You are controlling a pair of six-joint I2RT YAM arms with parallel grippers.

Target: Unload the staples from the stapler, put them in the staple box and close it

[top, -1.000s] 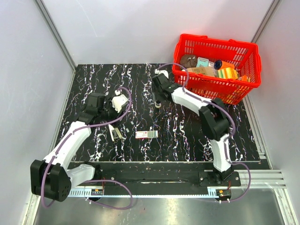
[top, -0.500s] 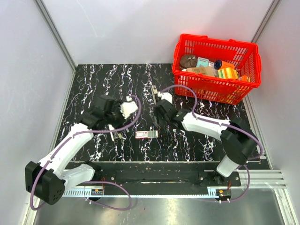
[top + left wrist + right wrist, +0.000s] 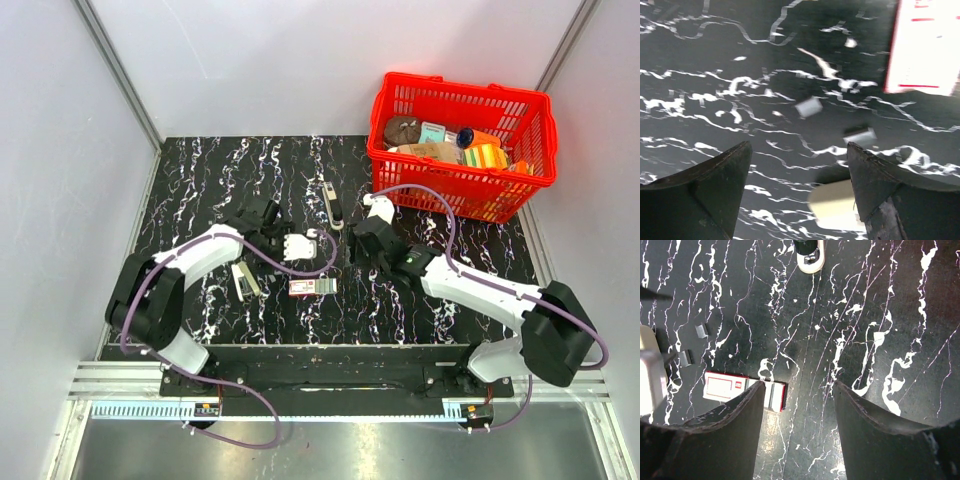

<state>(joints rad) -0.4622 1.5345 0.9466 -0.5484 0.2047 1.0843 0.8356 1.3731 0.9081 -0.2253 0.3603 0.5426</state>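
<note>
Looking down on a black, white-veined table [image 3: 190,170], walled in pale grey. Carrying a red basket [image 3: 450,190] of mixed goods at its far right corner. Reaching inward with both arms, holding the left gripper [image 3: 298,247] and the right gripper [image 3: 365,248] near each other over mid-table. Showing a small red-and-white box [image 3: 312,287] lying on the near side of the gap between them. Showing a pale item lying flat left of that box, apart from it. Showing the slim whitish-and-dark stapler [image 3: 332,205] lying alone beyond the grippers.
</note>
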